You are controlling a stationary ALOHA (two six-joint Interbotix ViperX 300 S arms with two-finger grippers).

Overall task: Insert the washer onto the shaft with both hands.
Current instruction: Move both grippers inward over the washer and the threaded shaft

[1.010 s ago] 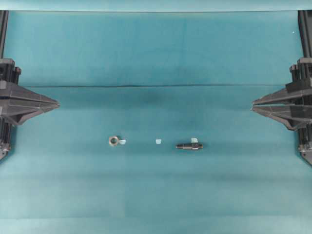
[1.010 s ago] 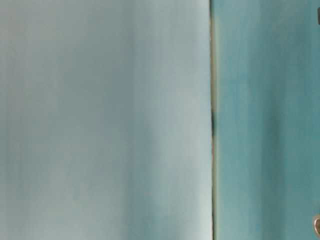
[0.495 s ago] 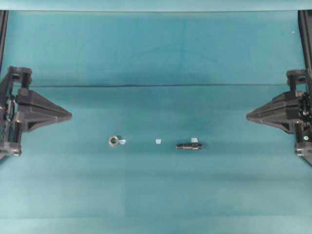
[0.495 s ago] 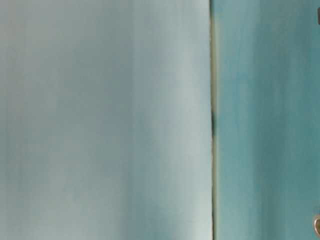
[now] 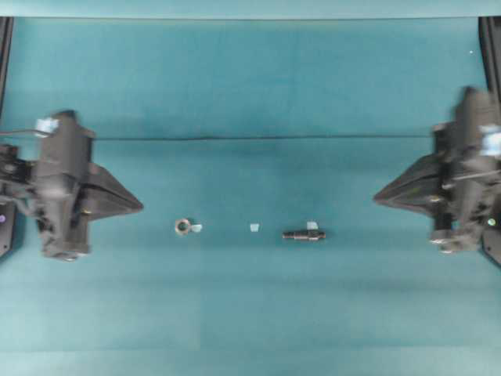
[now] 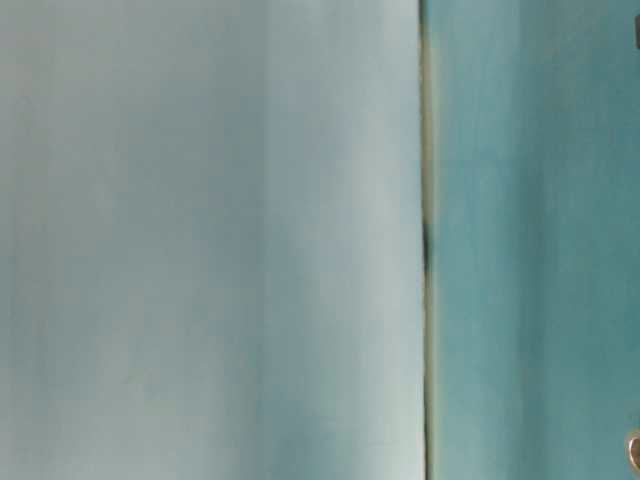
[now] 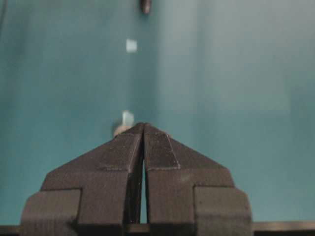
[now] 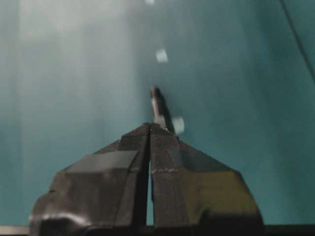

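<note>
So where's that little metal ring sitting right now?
In the overhead view the washer lies flat on the teal mat, left of centre, with a pale tape square just to its right and the shaft farther right.

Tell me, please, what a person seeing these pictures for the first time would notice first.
Two black grippers, the left gripper and the right gripper, point inward from opposite sides of the teal table, fingers shut. Between them lie the washer and the shaft, apart, untouched.

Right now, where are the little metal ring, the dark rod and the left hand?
ring (image 5: 182,226): overhead view, its silvery rim.
rod (image 5: 304,234): overhead view, middle of its length.
left hand (image 7: 143,126): left wrist view, shut fingertips.
</note>
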